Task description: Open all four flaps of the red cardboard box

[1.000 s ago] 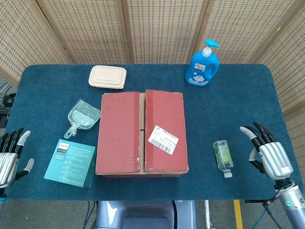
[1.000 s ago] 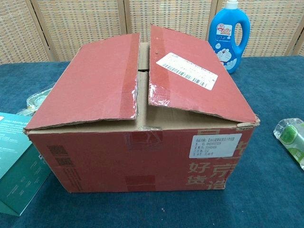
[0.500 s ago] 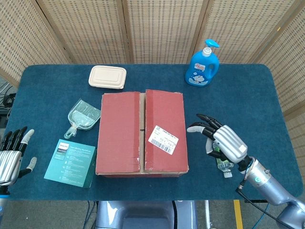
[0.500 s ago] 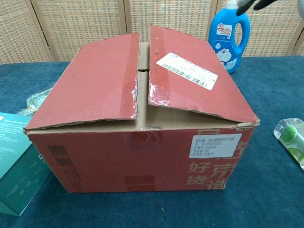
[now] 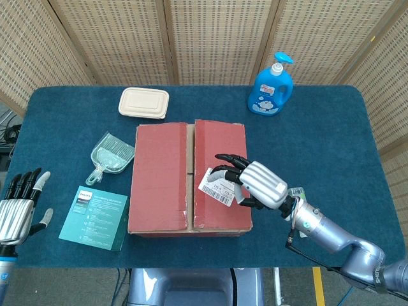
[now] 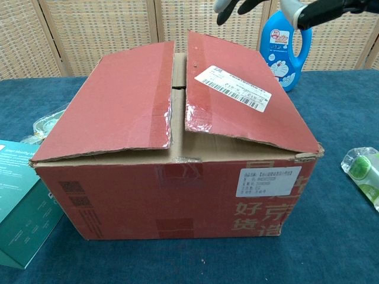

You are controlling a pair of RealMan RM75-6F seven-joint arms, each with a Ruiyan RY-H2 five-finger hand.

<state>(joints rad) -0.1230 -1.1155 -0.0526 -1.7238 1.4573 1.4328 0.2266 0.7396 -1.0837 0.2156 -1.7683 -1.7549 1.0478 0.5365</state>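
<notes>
While fingers (image 5: pixel 231 159) of the right hand (image 5: pixel 255 183) are half curled, red cardboard box (image 5: pixel 189 178), 2 top flaps closed.

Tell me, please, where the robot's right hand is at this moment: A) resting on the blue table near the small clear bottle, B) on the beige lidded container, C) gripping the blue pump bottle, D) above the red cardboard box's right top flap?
D: the right hand, fingers half curled, hovers above the red cardboard box's right top flap.

Bottle (image 5: pixel 273 89) behind box (image 5: pixel 188 178)
</notes>
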